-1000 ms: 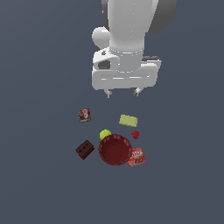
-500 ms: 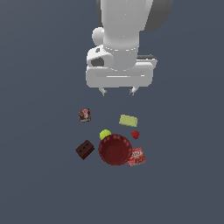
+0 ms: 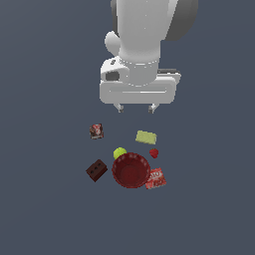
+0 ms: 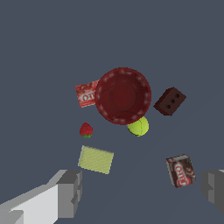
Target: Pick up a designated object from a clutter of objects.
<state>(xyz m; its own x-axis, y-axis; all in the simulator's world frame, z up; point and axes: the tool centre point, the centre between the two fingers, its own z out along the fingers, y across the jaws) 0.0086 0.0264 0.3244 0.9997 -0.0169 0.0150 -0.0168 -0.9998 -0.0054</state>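
- My end effector point(image 3: 135, 108) hangs above the tabletop point(image 3: 45, 209), released: its two fingers stand wide apart with nothing between them, and it touches none of the items.
- In the wrist view both fingertips point(image 4: 70, 192) show as grey blocks at the picture's edge, one on each side, with bare tabletop between them.
- Nearest to my fingers in the exterior view is a pale green slab point(image 3: 146, 137), lying flat, apart from the rest.
- Off toward the exterior view's left of the slab sits a small dark box point(image 3: 96, 131) with a pinkish picture; in the wrist view it lies close to one fingertip.
- A tiny red lump point(image 3: 154, 153) with a touch of green lies just beyond the slab, near the bowl's rim.
- A yellow-green ball point(image 3: 119, 153) rests against the rim of the dark red ribbed bowl point(image 3: 131, 170), which stands upright and looks empty.
- A dark brown brick point(image 3: 96, 170) with small holes lies just beside the bowl, on the exterior view's left.
- The flat bright-red packet point(image 3: 156, 179) with white printing lies on the tabletop at the bowl's other side, on the exterior view's right, its edge tucked at or slightly under the bowl's rim, and farthest from my fingers.
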